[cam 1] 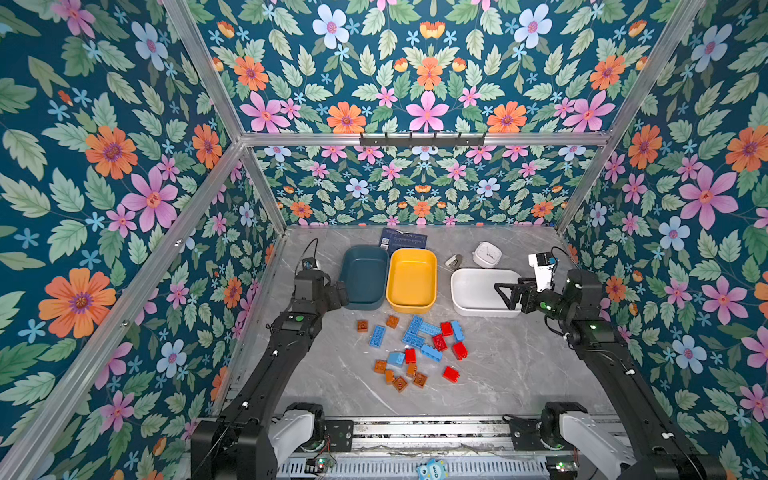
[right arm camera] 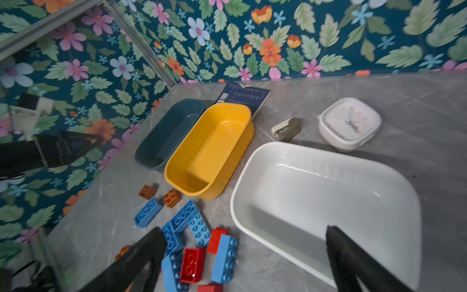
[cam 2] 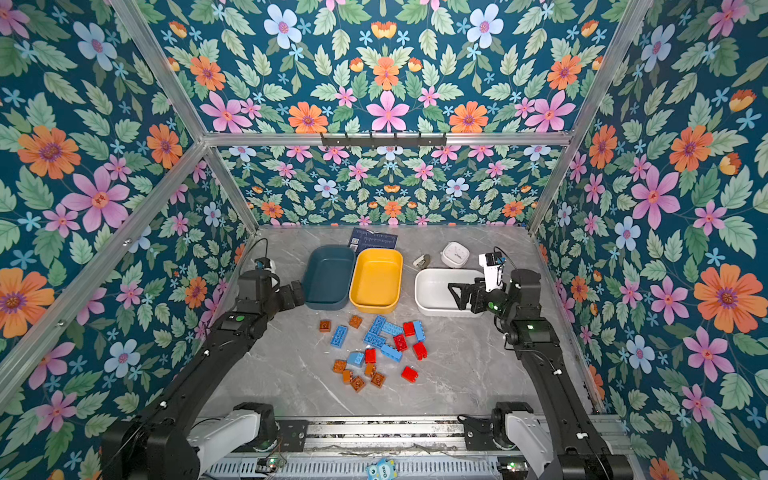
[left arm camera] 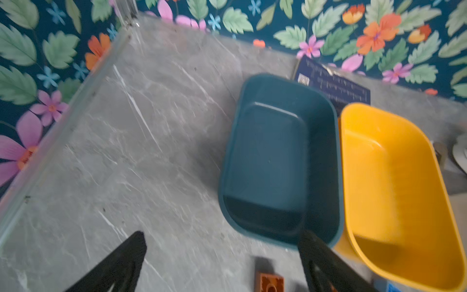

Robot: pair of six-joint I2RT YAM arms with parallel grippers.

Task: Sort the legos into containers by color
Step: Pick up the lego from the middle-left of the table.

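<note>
Bricks (cam 1: 431, 353) are lying loose on the bench (cam 1: 519, 365) at lower centre, colours mixed and touching; teal tub (cam 1: 363, 276), yellow tub (cam 1: 411, 278) and white tub (cam 1: 473, 291) are sitting empty above. Left tool (left arm camera: 222, 237) and right tool (right arm camera: 243, 231) are gaping wide, holding nothing. Likely risk: crowding is inviting double picks, scattering.

The grey marble-patterned tabletop (cam 1: 519, 365) carries a dark teal tub (cam 1: 363, 276) just beside a yellow tub (cam 1: 411, 278), and a white tub (cam 1: 473, 286) set apart. Brown, blue and red legos (cam 1: 410, 355) lie scattered in front. A dark blue card (cam 1: 405, 239) and a white clock (cam 1: 487, 254) lie behind.
</note>
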